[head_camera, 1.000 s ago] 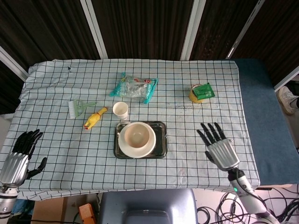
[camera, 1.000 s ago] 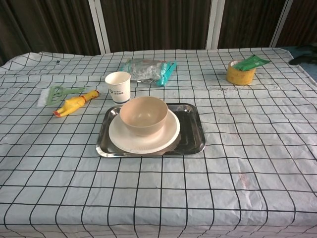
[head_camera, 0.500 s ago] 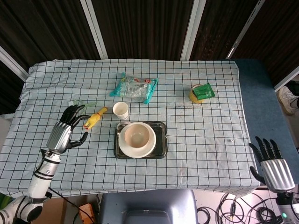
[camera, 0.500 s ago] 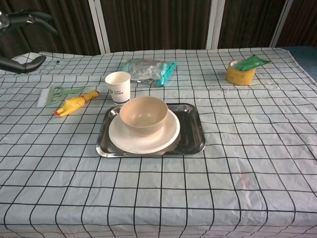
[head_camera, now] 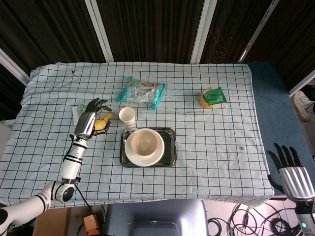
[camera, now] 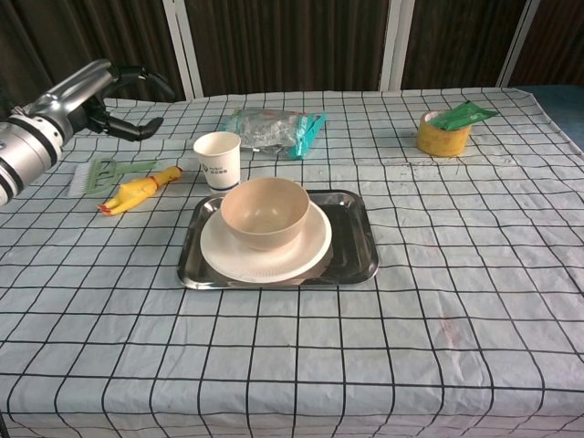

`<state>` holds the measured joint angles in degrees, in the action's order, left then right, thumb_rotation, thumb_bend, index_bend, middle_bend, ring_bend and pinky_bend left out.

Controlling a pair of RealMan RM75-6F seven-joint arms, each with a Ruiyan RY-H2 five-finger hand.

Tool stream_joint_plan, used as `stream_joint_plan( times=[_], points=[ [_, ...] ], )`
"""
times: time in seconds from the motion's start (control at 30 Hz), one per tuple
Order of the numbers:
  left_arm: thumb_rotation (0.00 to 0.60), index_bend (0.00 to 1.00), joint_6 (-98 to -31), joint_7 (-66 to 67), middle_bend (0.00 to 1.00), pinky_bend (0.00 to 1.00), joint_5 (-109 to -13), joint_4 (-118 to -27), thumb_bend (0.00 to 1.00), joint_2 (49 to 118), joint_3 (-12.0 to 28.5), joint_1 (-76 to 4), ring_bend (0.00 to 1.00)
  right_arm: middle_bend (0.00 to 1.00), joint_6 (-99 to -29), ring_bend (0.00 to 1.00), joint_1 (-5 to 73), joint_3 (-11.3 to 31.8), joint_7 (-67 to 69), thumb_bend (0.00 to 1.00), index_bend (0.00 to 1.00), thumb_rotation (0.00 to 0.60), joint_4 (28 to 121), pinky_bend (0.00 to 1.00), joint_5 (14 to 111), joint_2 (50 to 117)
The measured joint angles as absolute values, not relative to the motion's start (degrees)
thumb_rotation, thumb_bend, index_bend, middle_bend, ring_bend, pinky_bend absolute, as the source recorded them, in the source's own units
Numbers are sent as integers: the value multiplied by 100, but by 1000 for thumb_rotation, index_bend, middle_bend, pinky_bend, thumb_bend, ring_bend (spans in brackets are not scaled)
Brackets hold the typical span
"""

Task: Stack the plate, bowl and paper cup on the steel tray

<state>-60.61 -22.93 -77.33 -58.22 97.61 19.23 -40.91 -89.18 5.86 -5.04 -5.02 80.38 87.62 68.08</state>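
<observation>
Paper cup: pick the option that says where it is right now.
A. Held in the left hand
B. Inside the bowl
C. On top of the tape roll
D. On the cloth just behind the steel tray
D. The paper cup stands upright on the checked cloth just beyond the steel tray's far left corner, apart from the bowl, and the left hand holds nothing.
</observation>
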Motion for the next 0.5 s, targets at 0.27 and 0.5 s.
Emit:
stream_joint_plan(
  times=[0.27, 0.5],
  points=[
    [600, 399, -6159, -2460, 185, 8, -7840, -5323, 404, 10273, 1864, -4385, 7, 0, -8881, 0, 519, -430, -438, 234, 163, 600, 8083, 0, 8819, 6759],
    [600, 342, -5822, -2455, 162, 4, -7650, -4709, 400, 10592, 1882, -4573, 0, 0, -8973, 0, 439, -442, -287, 234, 166, 600, 8191, 0, 8963, 6642]
  ],
)
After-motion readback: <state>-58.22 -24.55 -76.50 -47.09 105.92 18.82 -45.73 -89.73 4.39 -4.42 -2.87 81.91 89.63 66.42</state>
